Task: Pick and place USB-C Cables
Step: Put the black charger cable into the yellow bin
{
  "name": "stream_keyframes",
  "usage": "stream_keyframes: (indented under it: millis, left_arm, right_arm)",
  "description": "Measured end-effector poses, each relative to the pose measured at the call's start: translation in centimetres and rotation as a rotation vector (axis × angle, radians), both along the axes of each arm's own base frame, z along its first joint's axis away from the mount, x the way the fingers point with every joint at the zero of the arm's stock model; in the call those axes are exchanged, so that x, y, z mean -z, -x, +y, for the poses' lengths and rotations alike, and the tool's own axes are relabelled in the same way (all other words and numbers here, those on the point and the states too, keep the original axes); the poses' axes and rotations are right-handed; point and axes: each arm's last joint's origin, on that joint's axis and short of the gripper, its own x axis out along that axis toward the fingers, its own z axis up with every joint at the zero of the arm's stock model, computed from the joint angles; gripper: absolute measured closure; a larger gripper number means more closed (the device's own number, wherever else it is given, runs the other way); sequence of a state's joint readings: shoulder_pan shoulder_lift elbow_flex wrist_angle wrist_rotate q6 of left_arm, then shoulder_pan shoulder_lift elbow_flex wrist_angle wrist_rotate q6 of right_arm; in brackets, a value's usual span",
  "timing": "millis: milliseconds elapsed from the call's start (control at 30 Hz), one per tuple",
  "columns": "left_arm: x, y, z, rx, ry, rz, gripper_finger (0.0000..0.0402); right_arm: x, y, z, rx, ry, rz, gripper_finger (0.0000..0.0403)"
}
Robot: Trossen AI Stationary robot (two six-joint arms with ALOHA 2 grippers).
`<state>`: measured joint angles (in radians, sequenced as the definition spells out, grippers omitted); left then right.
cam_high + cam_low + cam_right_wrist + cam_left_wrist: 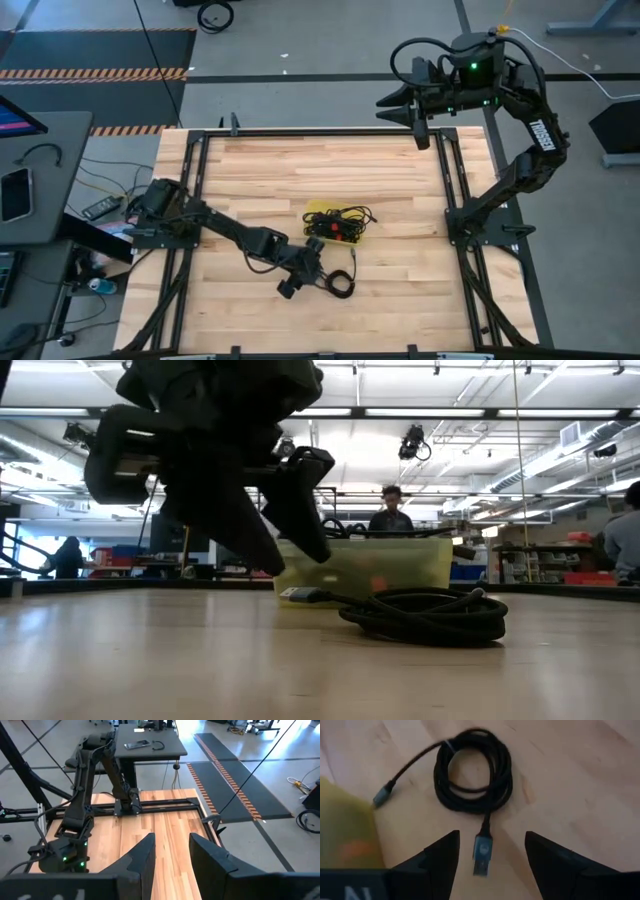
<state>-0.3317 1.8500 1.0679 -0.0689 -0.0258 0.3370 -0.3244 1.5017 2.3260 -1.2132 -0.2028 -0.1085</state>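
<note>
Both six-joint arms are matte black with blocky angular links and loops of black wiring. The right arm carries white lettering on one link and small green lights at its wrist housing. Left gripper fingers: dark, wedge-shaped, tapering.

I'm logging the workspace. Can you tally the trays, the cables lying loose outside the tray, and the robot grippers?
Yellow tray: 1
Loose coiled cable on the table: 1
Grippers: 2, left gripper and right gripper
Total: 4
The cables inside the tray are too tangled to count.
</note>
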Motion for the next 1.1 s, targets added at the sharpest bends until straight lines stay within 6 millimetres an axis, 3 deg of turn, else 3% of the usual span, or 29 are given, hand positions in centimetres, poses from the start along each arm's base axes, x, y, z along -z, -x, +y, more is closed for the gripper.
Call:
stream_keyframes:
  millis: [367, 667, 800, 1100]
  left_arm:
    - [1.6, -0.3, -0.2, -0.003, -0.001, 0.036, 0.017]
    - [1.9, -0.5, 0.3, -0.047, 0.017, 0.042, 0.0183]
    - [1.9, -0.6, 0.5, -0.097, 0.039, 0.047, 0.0229]
    - [1.9, -0.6, 0.6, -0.16, 0.084, 0.061, 0.0388]
  right_arm:
    - [-0.1, 0.0, 0.0, 0.003, 0.003, -0.007, 0.0277]
    - [-0.1, 0.0, 0.0, 0.004, 0.0, -0.006, 0.0277]
    - [-0.1, 0.0, 0.0, 0.004, 0.0, -0.006, 0.0277]
    - [-0.1, 0.0, 0.0, 0.004, 0.0, -0.006, 0.0277]
